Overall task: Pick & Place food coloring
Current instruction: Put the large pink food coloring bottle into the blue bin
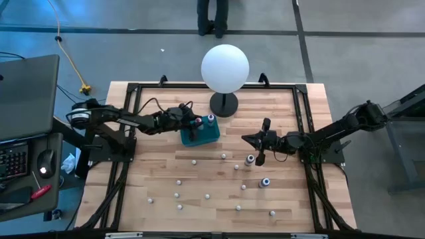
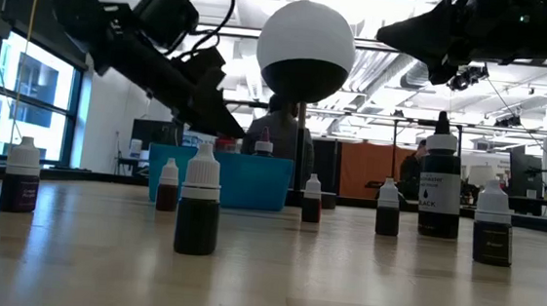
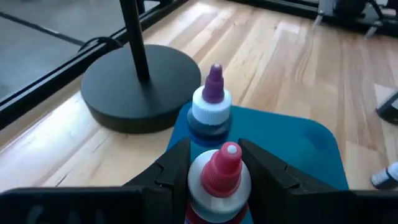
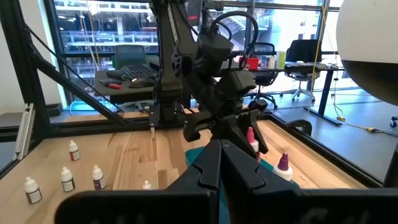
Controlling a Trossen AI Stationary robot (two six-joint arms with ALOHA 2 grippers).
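The left gripper [image 3: 217, 171] clamps a small red-capped food coloring bottle [image 3: 219, 177] above the teal rectangular tray [image 1: 211, 136] – at the table's twelve o'clock – while the right gripper [image 1: 260, 141], fingers together and empty, hangs at three o'clock.

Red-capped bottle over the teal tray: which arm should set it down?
Left. Its end effector already grips the red-capped bottle above the teal tray, beside the purple-capped bottle. The right end effector hangs away from the tray.
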